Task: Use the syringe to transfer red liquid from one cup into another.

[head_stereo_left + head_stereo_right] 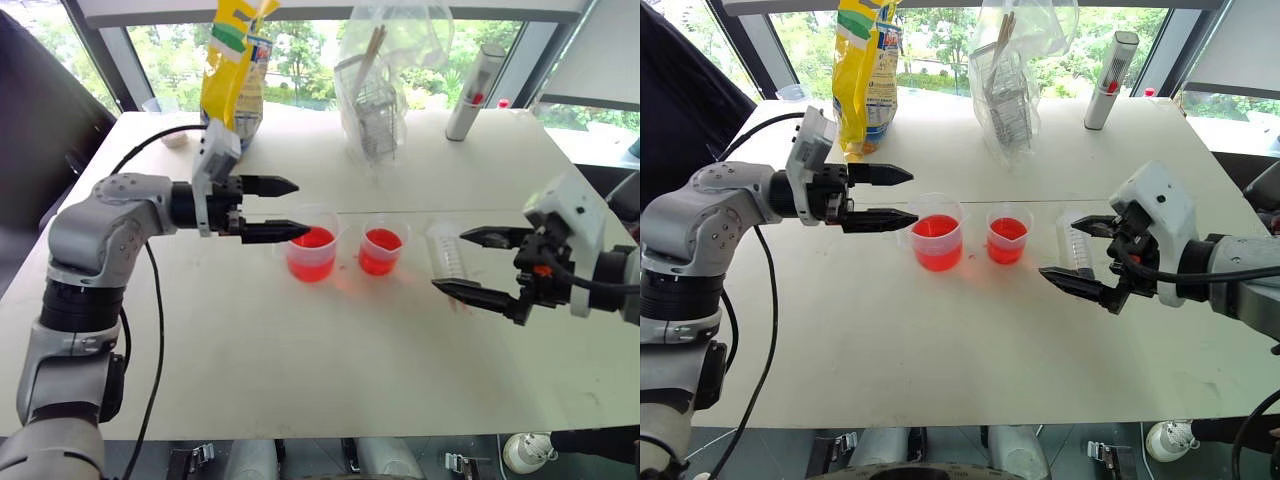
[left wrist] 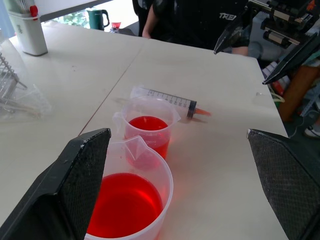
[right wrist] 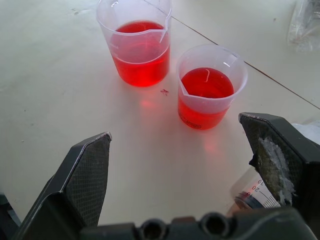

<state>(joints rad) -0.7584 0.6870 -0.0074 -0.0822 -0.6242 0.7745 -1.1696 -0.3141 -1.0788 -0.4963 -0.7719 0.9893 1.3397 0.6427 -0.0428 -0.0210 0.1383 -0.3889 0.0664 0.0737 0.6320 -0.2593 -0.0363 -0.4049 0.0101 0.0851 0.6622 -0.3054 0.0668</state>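
While both arms are hovering over the white table (image 1: 250, 360) in the head views, the left gripper (image 1: 290, 208) is reaching in from the left with its fingers spread wide and nothing between them, its tips just beside the larger beaker (image 1: 312, 245). The smaller cup (image 1: 381, 247) is standing just right of that beaker, and both are holding red liquid (image 1: 312, 240). The syringe (image 1: 446, 252) is lying on the table right of the smaller cup. The right gripper (image 1: 472, 262) is hanging fully open and empty, its tips near the syringe.

In the left wrist view, the wide-open fingers (image 2: 80, 185) are framing the beaker nearest, the smaller cup behind it, and the syringe lying flat beyond, orange tip (image 2: 201, 112) pointing away from the cups.

In the right wrist view, the parted fingers (image 3: 85, 175) are flanking the two cups standing apart, while the syringe's graduated barrel is peeking out beside one finger.
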